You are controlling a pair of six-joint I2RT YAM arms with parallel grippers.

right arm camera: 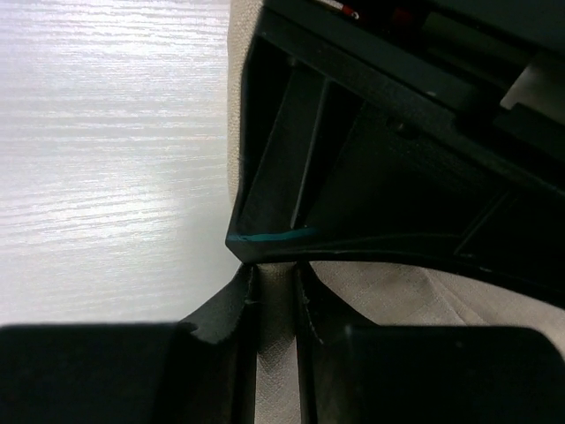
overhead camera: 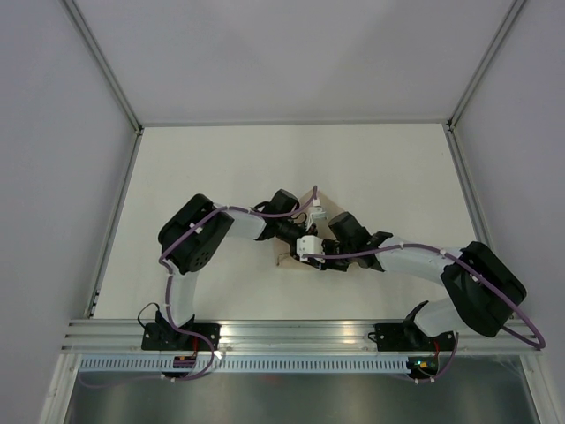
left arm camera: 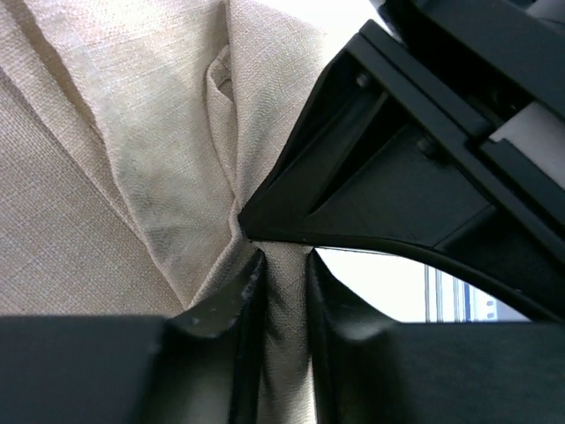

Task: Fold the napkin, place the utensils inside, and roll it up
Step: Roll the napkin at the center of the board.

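Near the middle of the tabletop [overhead camera: 221, 159], the left end effector [left arm camera: 284, 265] and right end effector [right arm camera: 275, 276] each pinch a ridge of the napkin [left arm camera: 115, 177], but the left is starting to open to let go, while the right keeps hold.

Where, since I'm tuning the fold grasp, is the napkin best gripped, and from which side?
At a raised crease or edge, probably from above, with one finger on each side. The napkin is soft, thin cloth lying flat, so only a pinched-up ridge fits between the jaws. The left gripper and right gripper each hold such a ridge, close together.
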